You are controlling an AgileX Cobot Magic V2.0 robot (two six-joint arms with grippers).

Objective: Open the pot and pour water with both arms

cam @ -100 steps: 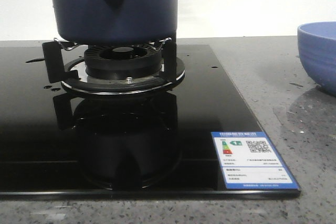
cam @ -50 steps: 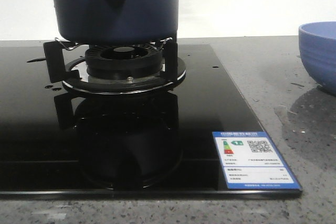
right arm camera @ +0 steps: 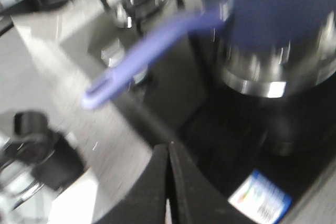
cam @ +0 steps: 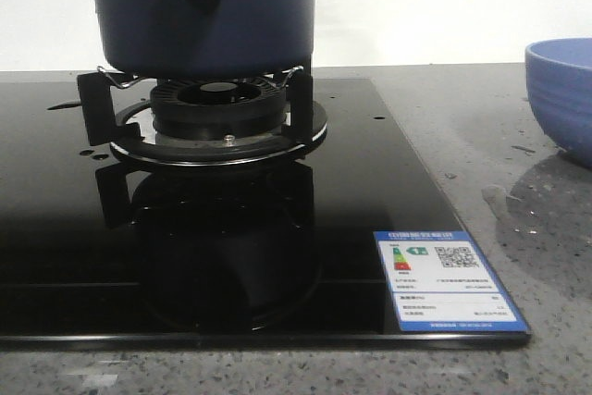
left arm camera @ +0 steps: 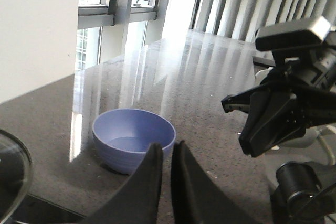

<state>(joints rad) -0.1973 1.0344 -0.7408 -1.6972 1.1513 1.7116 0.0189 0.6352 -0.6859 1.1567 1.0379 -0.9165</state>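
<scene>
Both end effectors closed, empty; pot (cam: 203, 11) on burner (cam: 218, 113).

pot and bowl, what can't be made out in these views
- Front view: the pot is cut off by the top edge, so its rim and any lid are unseen.
- Front view: the bowl is cut by the right edge.
- Right wrist view: motion blur smears the pot's handle and the stove label.
- Left wrist view: the glass lid is cut by the left edge.
</scene>
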